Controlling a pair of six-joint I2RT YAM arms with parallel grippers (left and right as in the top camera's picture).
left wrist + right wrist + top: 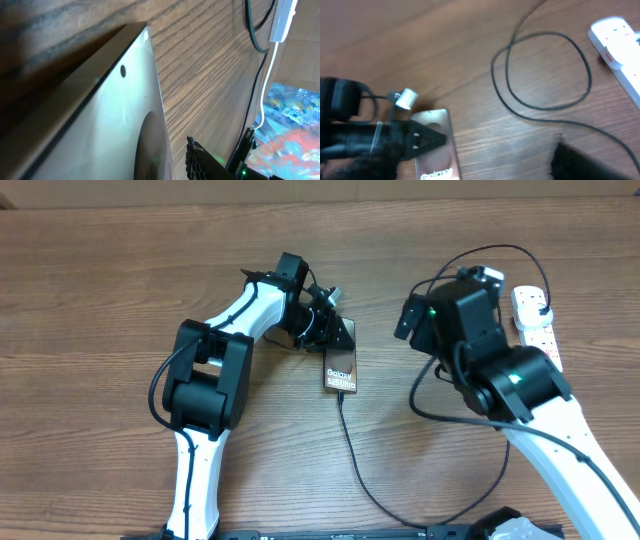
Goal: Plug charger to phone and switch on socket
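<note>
The left gripper (335, 332) has its jaws resting on the far end of the phone (340, 370), apparently to steady it flat on the counter (100, 290) while the charger (352, 442) meets its near end, seemingly plugged in. The right gripper (409, 320) hovers between phone and socket (533, 317), probably placed to reach the switch; its jaws are spread wide

Both arms: white tubes w/ big black joints. Left arm (190, 470) has thin black wires on it. Right arm (570, 435) has 2 small green lights. Left gripper (439, 139): black, tiny screws.
</note>
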